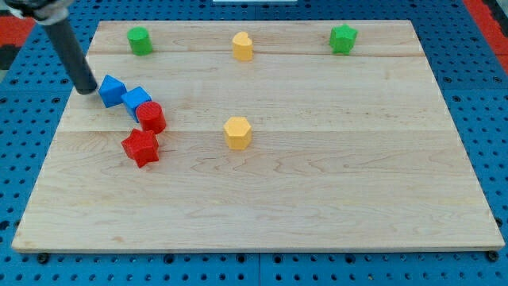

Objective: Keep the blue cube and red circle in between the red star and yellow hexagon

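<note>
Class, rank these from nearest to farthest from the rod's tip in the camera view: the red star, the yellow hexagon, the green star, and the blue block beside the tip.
From my tip:
1. Blue block, just to its right.
2. Red star, lower right of the tip.
3. Yellow hexagon, mid-board.
4. Green star, top right.

So the arm comes in from the view's top left corner, with just a bit of its grey end showing at the frame edge. The straight dark rod (70, 52) slants down and toward the view's right, and my tip (86, 89) sits low at the left side, planted down at working height.
</note>
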You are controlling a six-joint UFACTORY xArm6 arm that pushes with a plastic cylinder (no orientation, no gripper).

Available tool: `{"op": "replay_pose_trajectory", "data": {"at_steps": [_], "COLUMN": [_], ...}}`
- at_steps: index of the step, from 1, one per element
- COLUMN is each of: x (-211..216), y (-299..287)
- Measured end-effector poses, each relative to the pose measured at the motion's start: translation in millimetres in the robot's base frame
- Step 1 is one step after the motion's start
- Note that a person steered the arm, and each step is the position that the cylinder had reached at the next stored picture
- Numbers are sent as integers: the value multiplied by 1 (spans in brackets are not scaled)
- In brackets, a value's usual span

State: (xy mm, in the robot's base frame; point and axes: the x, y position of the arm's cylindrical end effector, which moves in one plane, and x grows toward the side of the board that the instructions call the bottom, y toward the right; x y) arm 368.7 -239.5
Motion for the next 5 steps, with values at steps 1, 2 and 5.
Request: {"op": "replay_pose_trajectory", "data": {"at_steps": [1, 2, 5], "x": [-40, -51, 20], "y": [-9, 4, 32]}}
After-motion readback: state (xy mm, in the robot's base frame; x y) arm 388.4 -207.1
